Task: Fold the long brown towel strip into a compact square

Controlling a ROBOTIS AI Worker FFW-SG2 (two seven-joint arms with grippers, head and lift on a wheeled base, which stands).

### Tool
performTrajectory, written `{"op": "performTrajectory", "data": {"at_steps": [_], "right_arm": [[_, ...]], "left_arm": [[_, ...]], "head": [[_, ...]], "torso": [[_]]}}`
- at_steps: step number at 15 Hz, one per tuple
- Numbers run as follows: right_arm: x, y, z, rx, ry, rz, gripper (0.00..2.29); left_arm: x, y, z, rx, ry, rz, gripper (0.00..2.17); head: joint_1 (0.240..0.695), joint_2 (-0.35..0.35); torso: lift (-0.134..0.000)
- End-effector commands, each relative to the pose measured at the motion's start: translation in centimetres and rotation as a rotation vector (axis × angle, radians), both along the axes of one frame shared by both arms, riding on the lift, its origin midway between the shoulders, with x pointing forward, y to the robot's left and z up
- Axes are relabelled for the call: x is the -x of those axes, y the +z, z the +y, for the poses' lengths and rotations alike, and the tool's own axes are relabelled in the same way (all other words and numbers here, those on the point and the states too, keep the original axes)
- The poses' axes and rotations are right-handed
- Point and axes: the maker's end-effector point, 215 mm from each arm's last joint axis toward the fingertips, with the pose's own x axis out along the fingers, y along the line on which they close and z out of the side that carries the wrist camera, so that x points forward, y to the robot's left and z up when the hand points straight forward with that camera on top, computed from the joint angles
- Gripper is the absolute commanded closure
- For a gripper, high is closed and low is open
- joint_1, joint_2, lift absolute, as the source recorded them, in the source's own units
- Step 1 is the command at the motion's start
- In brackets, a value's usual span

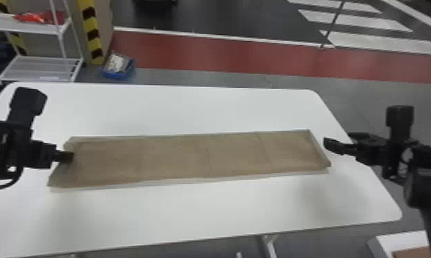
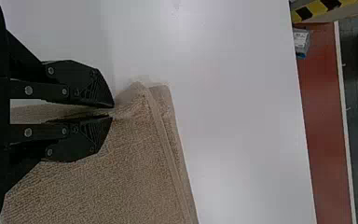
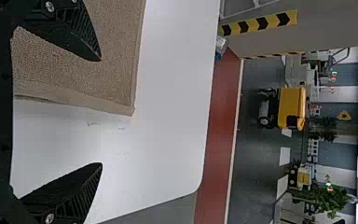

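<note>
"head view: specify the location of the brown towel strip (image 1: 173, 157)."

"it lies lengthwise across the middle of the frame, on the white table (image 1: 190, 212). both long edges run slightly uphill toward the right."

"state of the left gripper (image 1: 65, 156)?"

"closed on the brown towel strip, at that strip's left end in the frame. the left wrist view shows a raised fold of cloth pinched between the fingertips."

"state of the right gripper (image 1: 340, 139)?"

"open; the right wrist view shows its two fingers wide apart. in the head view it is right of centre, just beside the strip's right end."

"surrounding equipment?"

"a white shelf rack (image 1: 33, 29), upper left of the frame."
</note>
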Motion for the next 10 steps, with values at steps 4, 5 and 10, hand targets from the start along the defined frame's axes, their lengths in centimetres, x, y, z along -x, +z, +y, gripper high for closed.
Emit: {"op": "performTrajectory", "data": {"at_steps": [4,5,10], "right_arm": [[-0.1,0.4,0.1,-0.011,0.003,-0.016,0.08],[-0.1,0.4,0.1,-0.014,0.003,-0.018,0.08],[-0.3,0.3,0.8,-0.016,0.015,-0.029,0.09]], "left_arm": [[1.6,0.1,-2.1,0.105,-0.006,0.081,1.74],[2.2,0.5,-2.7,0.131,-0.012,0.107,1.74],[0.8,4.5,-5.4,0.239,-0.007,0.051,1.74]], "head": [[0.695,-0.196],[0.695,-0.200],[0.695,-0.228]], "torso": [[-0.120],[-0.120],[-0.120]]}}
